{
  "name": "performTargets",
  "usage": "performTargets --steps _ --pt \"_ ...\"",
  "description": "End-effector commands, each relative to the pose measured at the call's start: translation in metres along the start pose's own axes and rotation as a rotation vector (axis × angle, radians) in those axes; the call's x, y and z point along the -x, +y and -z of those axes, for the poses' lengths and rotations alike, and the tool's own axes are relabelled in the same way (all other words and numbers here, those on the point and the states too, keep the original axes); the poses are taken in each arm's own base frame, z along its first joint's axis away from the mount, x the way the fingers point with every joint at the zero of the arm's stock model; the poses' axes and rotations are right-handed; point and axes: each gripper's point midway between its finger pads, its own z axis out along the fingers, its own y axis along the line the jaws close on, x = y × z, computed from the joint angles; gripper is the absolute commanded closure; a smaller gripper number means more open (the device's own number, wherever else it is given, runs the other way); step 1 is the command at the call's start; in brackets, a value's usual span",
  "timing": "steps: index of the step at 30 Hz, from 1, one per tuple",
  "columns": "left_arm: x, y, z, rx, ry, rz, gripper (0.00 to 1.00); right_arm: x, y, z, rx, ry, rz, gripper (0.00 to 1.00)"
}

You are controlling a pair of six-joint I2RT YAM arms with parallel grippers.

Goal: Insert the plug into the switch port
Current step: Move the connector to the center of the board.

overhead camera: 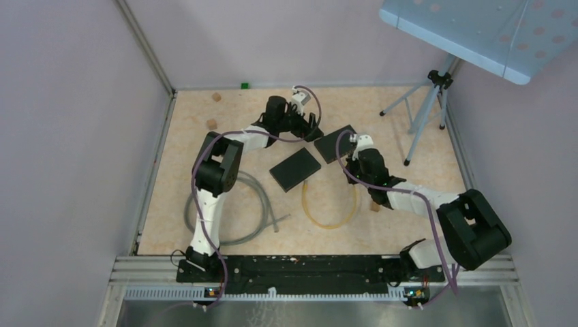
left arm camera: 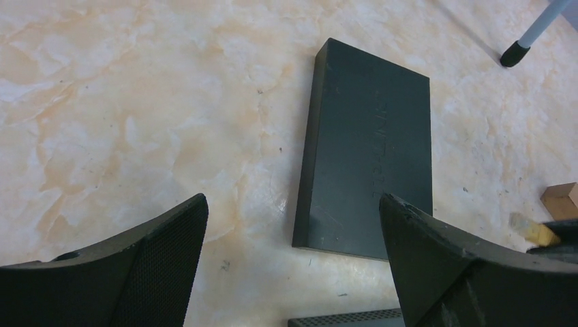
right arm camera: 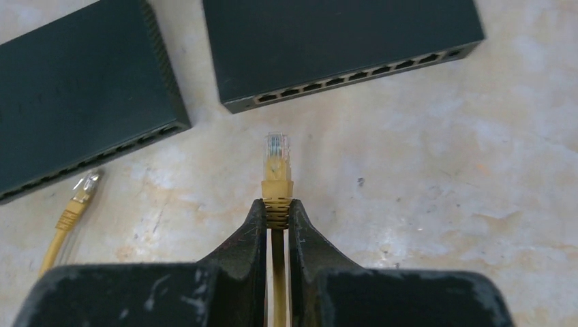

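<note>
My right gripper [right arm camera: 277,204] is shut on the ribbed boot of a yellow cable [overhead camera: 330,216]. Its clear plug [right arm camera: 277,157] sticks out ahead, a short way from the port row [right arm camera: 354,73] of a black switch [right arm camera: 327,34], and is not touching it. This switch also shows in the top view [overhead camera: 334,144], with my right gripper [overhead camera: 350,152] at its near edge. My left gripper [left arm camera: 293,204] is open and empty, hovering just off the same switch's [left arm camera: 373,150] back-left corner. In the top view, my left gripper [overhead camera: 311,129] is just behind the switch.
A second black switch [overhead camera: 294,168] lies left of the first, with the cable's other plug [right arm camera: 83,185] loose in front of it. A grey cable [overhead camera: 238,211] coils at the left. Small wooden blocks [overhead camera: 212,124] and a tripod [overhead camera: 426,109] stand at the back.
</note>
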Motion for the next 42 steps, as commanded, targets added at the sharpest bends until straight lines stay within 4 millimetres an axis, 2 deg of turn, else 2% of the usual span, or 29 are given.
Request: performTargets --steps 1,4,6,9,15,18,26,29,36,42 --pt "0.035 -0.014 -0.011 -0.096 -0.104 -0.118 0.01 0.054 -0.039 0.002 -0.169 -0.17 -0.115 1.0" --pt "0.028 -0.018 -0.017 -0.137 -0.094 -0.112 0.01 0.072 -0.07 -0.006 -0.184 -0.192 -0.183 1.0" --pt "0.024 -0.019 -0.021 -0.15 -0.089 -0.107 0.01 0.081 -0.081 -0.015 -0.186 -0.192 -0.168 1.0" --pt "0.018 -0.022 -0.027 -0.161 -0.08 -0.107 0.01 0.09 -0.09 -0.033 -0.189 -0.159 -0.107 1.0" --pt "0.003 -0.026 -0.037 -0.176 -0.05 -0.102 0.01 0.099 -0.103 -0.067 -0.199 -0.101 -0.09 1.0" --pt "0.0 -0.027 -0.039 -0.181 -0.044 -0.101 0.01 0.111 -0.113 -0.075 -0.245 -0.096 -0.118 1.0" --pt "-0.01 -0.028 -0.039 -0.178 -0.021 -0.092 0.01 0.101 -0.151 -0.102 -0.37 0.055 -0.197 1.0" --pt "-0.011 -0.028 -0.039 -0.175 -0.019 -0.084 0.01 0.09 -0.155 -0.109 -0.372 0.125 -0.209 1.0" --pt "-0.018 -0.02 -0.04 -0.125 0.0 -0.042 0.04 0.067 -0.146 -0.123 -0.307 0.225 -0.216 1.0" --pt "-0.026 -0.023 -0.039 -0.136 0.026 -0.006 0.15 0.06 -0.131 -0.125 -0.222 0.247 -0.206 1.0"
